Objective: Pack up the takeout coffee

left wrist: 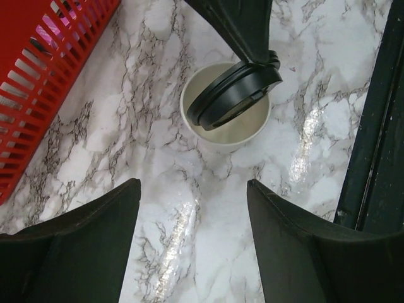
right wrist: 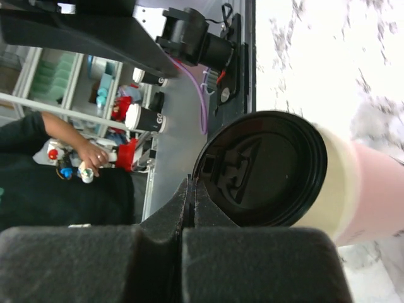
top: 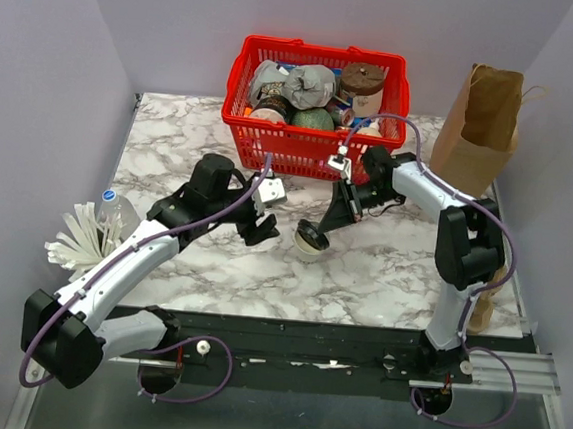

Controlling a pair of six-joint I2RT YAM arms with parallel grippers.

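- The takeout coffee cup [left wrist: 240, 126], cream paper, stands upright on the marble table [top: 392, 274]. It is near the centre of the overhead view, just below the red basket [top: 312, 147] and apart from it.
- Its black lid [left wrist: 232, 96] is not pressed on. It sits tilted across the mouth of the cup, one edge low on the rim and the other raised, so part of the pale inside shows. You cannot tell whether there is drink inside.
- Your right gripper [right wrist: 191, 186] reaches in from the upper right of the overhead view. Its jaws are pressed together at the raised edge of the lid and appear to pinch that rim.
- Your left gripper [left wrist: 192, 196] hovers near the cup, on its left in the overhead view. Its jaws are spread wide with only bare marble between them, and it touches nothing.
- A brown paper bag [top: 485, 122] stands upright in the upper right of the overhead view, well apart from the cup.
- The red basket, at top centre, is full of other goods. A water bottle [top: 114, 210] stands at the left edge.
- Judged from this, the task is at an early stage and nothing is packed. The lid has yet to be seated all round. The cup then has to go into its container, most likely the paper bag.
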